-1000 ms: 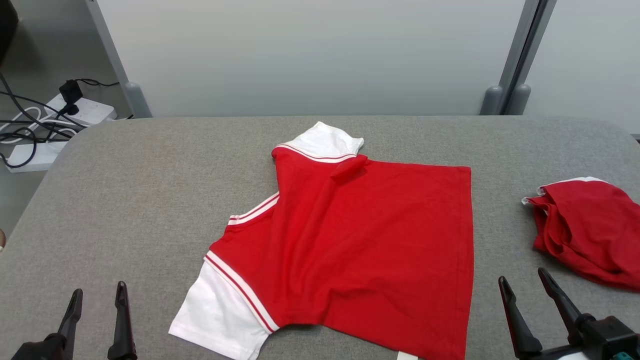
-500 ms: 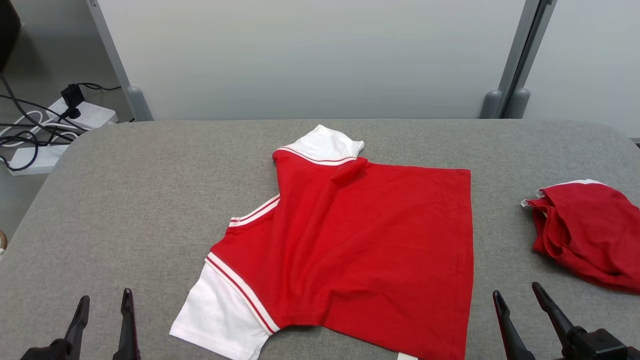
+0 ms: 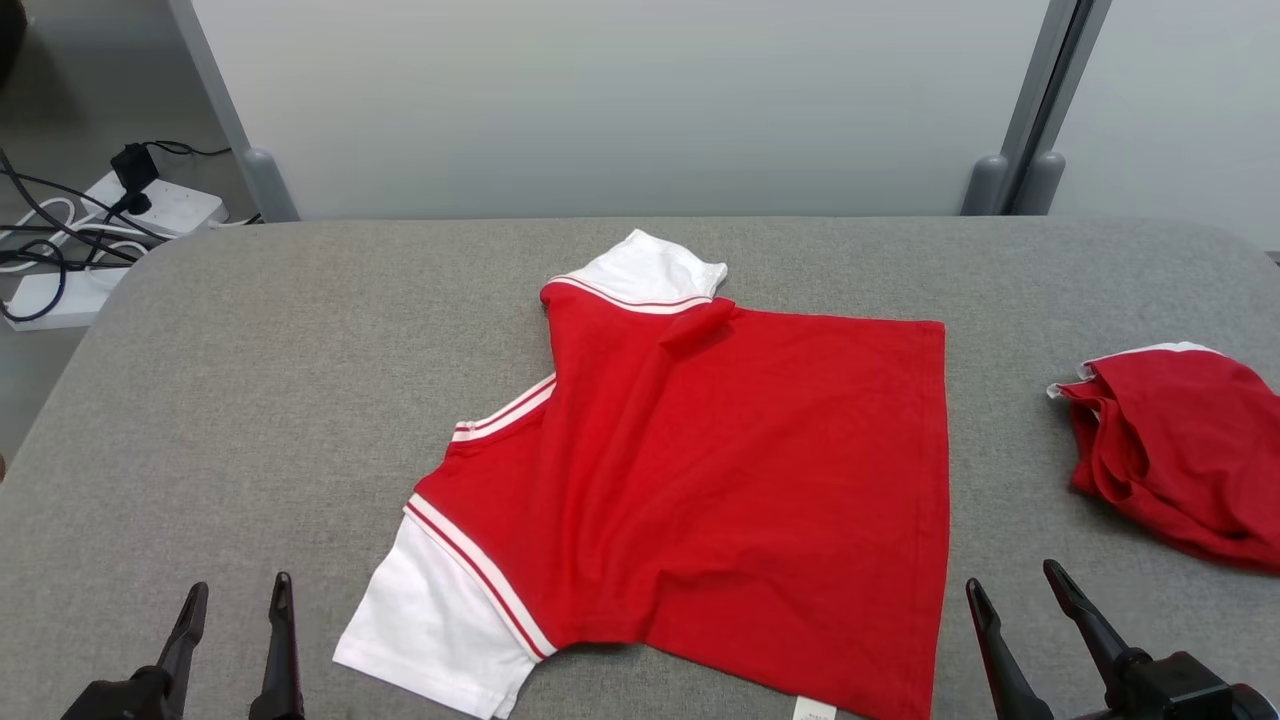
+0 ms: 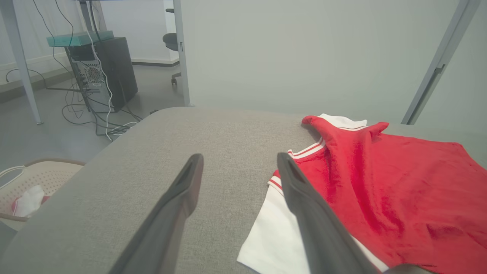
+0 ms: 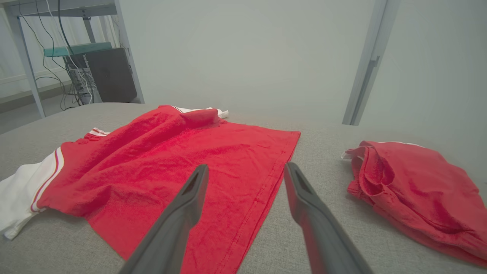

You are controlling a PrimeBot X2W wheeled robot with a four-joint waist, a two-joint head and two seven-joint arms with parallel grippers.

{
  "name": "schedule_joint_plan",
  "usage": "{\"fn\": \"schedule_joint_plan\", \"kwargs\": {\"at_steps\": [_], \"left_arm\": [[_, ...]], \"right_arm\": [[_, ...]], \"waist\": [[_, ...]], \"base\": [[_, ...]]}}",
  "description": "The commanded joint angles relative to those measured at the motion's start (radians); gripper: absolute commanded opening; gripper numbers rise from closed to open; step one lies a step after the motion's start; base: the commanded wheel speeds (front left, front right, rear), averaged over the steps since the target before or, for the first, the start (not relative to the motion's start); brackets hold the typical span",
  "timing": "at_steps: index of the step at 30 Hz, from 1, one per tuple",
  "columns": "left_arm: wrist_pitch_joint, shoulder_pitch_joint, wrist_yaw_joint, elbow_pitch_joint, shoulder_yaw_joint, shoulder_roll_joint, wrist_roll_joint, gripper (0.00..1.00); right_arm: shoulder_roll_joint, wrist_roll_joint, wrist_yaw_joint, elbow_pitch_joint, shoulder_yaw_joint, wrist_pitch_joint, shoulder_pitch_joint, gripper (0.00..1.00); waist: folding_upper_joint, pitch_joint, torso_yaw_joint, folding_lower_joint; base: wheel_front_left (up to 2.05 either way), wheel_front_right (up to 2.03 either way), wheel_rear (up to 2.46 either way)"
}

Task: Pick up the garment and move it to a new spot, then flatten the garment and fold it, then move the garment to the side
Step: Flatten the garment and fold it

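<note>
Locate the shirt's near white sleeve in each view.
Head view: near white sleeve, bottom, left of centre.
Left wrist view: sleeve at bottom centre, beside the right-hand finger.
Right wrist view: sleeve at the left edge.
Shared landmark: far white sleeve, at the back corner of the shirt in all three.

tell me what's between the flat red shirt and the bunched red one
Just bare grey table between the flat shirt and the bunched garment, plain in the head view.
</note>
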Motion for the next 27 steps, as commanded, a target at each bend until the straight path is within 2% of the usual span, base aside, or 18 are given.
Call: {"fn": "schedule_joint_plan", "kwargs": {"at_steps": [1, 5, 9, 17, 22, 27], "left_arm": [[-0.003, -0.077, -0.009, -0.015, 0.032, 0.023, 0.01, 1.0], [0.026, -0.105, -0.038, 0.018, 0.004, 0.003, -0.016, 1.0], [0.061, -0.134, -0.085, 0.075, -0.047, -0.023, -0.036, 1.0], [0.098, -0.218, -0.162, 0.26, -0.077, -0.072, -0.098, 1.0], [0.098, -0.262, -0.179, 0.348, -0.069, -0.079, -0.116, 1.0], [0.074, -0.267, -0.162, 0.378, -0.045, -0.084, -0.127, 1.0]], "right_arm": [[-0.011, -0.001, 0.001, -0.017, 0.025, -0.008, -0.031, 1.0], [-0.005, 0.004, 0.001, -0.009, 0.036, 0.003, -0.022, 1.0], [-0.008, 0.012, 0.001, 0.006, 0.067, 0.021, -0.015, 1.0], [-0.058, 0.023, 0.001, 0.04, 0.173, 0.074, -0.021, 1.0], [-0.086, 0.031, 0.001, 0.049, 0.204, 0.084, -0.032, 1.0], [-0.098, 0.03, 0.001, 0.056, 0.215, 0.093, -0.025, 1.0]], "waist": [[0.0, 0.006, 0.0, 0.0], [0.0, 0.037, -0.005, 0.0], [0.0, 0.083, -0.019, 0.0], [0.0, 0.192, -0.034, 0.0], [0.0, 0.233, -0.03, 0.0], [0.0, 0.259, -0.022, 0.0]], "base": [[0.0, 0.0, 0.0], [0.0, 0.0, 0.0], [0.0, 0.0, 0.0], [0.0, 0.0, 0.0], [0.0, 0.0, 0.0], [0.0, 0.0, 0.0]]}}
